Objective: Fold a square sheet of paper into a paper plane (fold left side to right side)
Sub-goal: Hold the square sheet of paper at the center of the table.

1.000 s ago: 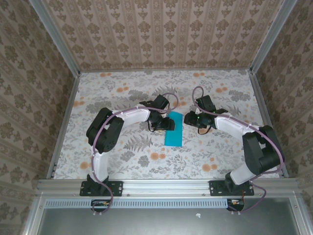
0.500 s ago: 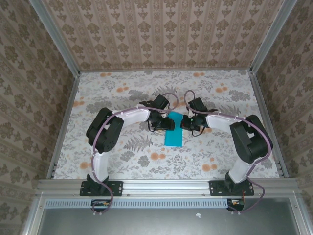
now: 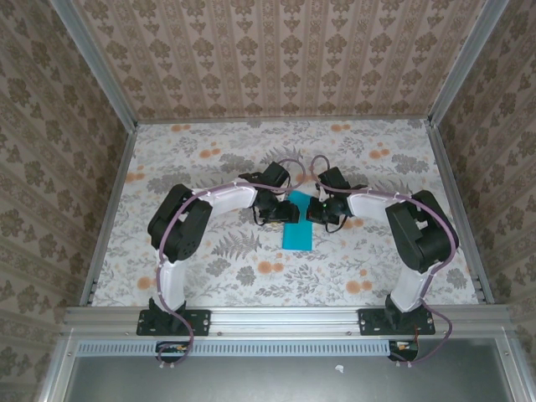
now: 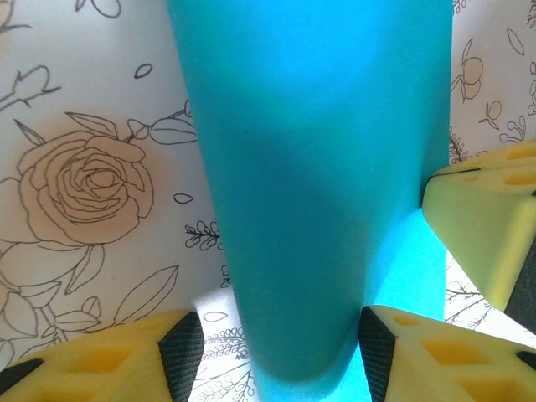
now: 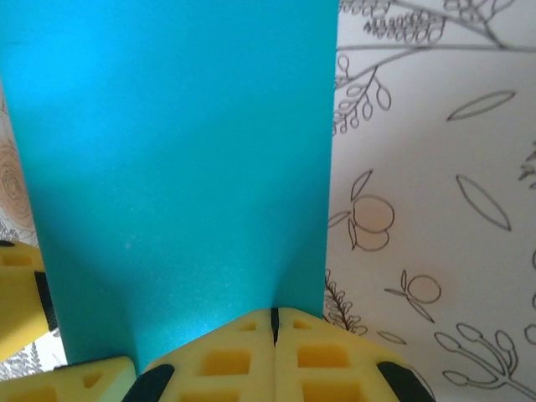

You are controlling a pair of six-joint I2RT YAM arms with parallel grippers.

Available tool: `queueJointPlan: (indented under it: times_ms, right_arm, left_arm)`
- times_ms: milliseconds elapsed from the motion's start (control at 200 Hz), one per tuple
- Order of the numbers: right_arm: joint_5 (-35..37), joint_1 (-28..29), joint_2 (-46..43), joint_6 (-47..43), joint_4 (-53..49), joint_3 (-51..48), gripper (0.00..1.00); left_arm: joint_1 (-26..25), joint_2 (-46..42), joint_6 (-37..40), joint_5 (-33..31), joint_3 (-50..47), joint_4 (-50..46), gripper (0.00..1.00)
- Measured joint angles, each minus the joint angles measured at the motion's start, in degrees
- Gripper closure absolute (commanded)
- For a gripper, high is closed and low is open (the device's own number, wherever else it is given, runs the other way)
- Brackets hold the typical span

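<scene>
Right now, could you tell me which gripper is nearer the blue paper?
Right: the right gripper is shut on the right edge of the square sheet of paper; the left gripper straddles it, jaws open.

Both arms reach forward and fold inward at the elbow, with the wrists facing each other. The left gripper (image 3: 283,214) points right, its jaws parted about halfway and its yellow fingers (image 4: 100,364) well apart. The right gripper (image 3: 316,211) points left, its two fingers (image 5: 226,364) pressed together along a thin seam. The right gripper's tip sits just beside the left gripper's right finger.
</scene>
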Motion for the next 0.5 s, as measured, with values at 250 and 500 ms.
queueJointPlan:
  times_ms: [250, 500]
  right_arm:
    - [0.1, 0.0, 0.7, 0.0, -1.2, 1.0, 1.0]
    - [0.3, 0.0, 0.7, -0.2, -1.5, 1.1, 1.0]
  left_arm:
    - [-0.3, -1.4, 0.0, -0.3, -1.2, 0.9, 0.39]
    - [2.9, -12.3, 0.0, 0.3, -10.1, 2.4, 0.42]
